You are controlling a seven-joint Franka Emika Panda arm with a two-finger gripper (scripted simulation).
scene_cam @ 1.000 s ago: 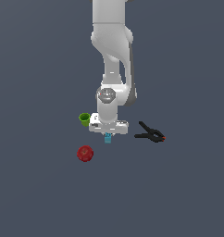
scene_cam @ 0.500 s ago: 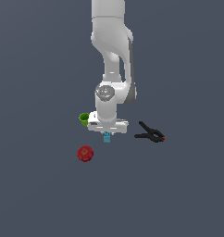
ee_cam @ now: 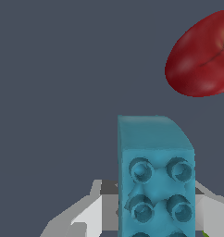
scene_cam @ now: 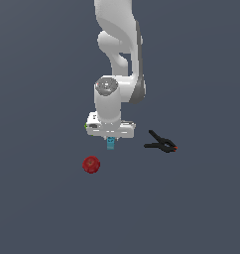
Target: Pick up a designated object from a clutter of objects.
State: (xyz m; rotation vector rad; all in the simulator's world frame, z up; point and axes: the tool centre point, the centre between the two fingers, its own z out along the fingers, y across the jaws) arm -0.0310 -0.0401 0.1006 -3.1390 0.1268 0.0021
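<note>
My gripper (scene_cam: pixel 110 142) is shut on the cyan studded brick (scene_cam: pixel 110 144), which hangs below the white hand. In the wrist view the brick (ee_cam: pixel 155 176) fills the space between my fingers (ee_cam: pixel 92 210), studs facing the camera, with the gripper (ee_cam: pixel 155 208) closed on its sides. The red round fruit (scene_cam: pixel 91 164) lies on the floor to the exterior view's left of the brick, apart from it; it also shows in the wrist view (ee_cam: pixel 202 55). The green cup is almost fully hidden behind the hand; only a green sliver (scene_cam: pixel 86 126) shows.
The black spring clamp with an orange tip (scene_cam: pixel 162 144) lies on the floor to the exterior view's right of the gripper. The grey floor (scene_cam: pixel 52 213) spreads around all the items.
The hand with the brick has risen slightly and shifted toward the exterior view's left, now covering the green cup. The fruit and the clamp have not moved.
</note>
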